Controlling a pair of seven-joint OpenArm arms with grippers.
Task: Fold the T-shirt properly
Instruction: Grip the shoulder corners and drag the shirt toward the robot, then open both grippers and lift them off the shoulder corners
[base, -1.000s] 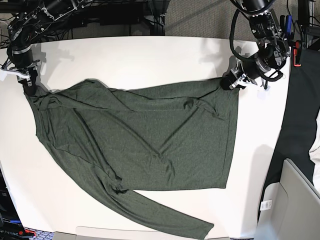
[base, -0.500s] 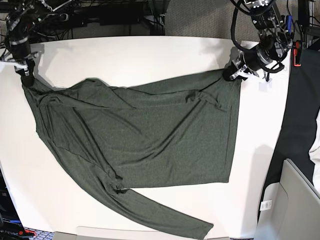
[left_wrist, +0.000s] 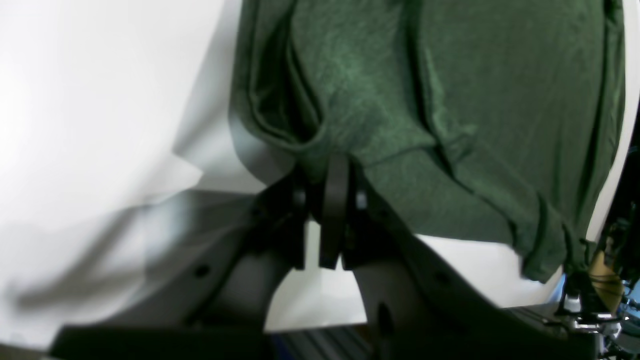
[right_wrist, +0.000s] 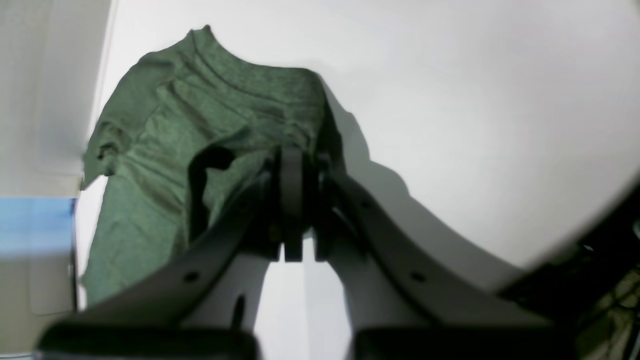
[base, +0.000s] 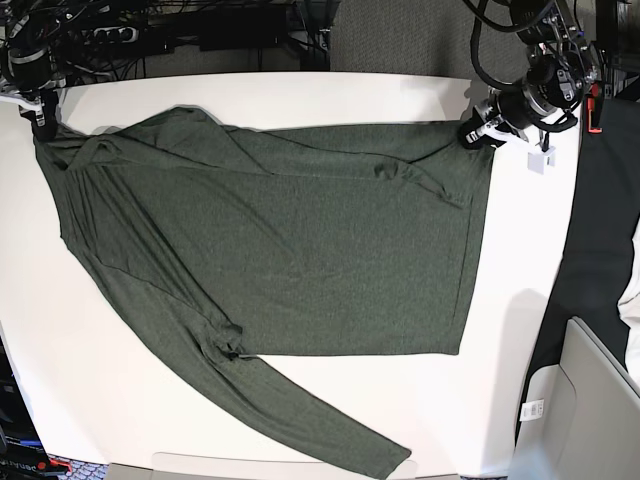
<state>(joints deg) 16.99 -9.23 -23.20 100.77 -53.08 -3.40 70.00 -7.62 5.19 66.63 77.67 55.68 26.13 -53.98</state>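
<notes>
The dark olive-green T-shirt (base: 290, 240) lies spread across the white table (base: 300, 95), with one long sleeve (base: 300, 420) trailing toward the front edge. My left gripper (base: 472, 135) is shut on the shirt's far right corner; the left wrist view shows the T-shirt (left_wrist: 400, 100) pinched in that gripper (left_wrist: 334, 170). My right gripper (base: 42, 122) is shut on the far left corner. In the right wrist view the T-shirt (right_wrist: 210, 120) bunches around this gripper (right_wrist: 292, 160). The held edge is stretched between both grippers along the table's far side.
Cables and dark frames (base: 200, 25) stand behind the table. A black cloth (base: 600, 230) hangs at the right, with a grey bin (base: 590, 420) at the lower right. A white tag (base: 540, 160) dangles by the left arm.
Both grippers have pulled the shirt's held edge toward the far side of the table and apart. The fabric now lies flatter and more stretched.
</notes>
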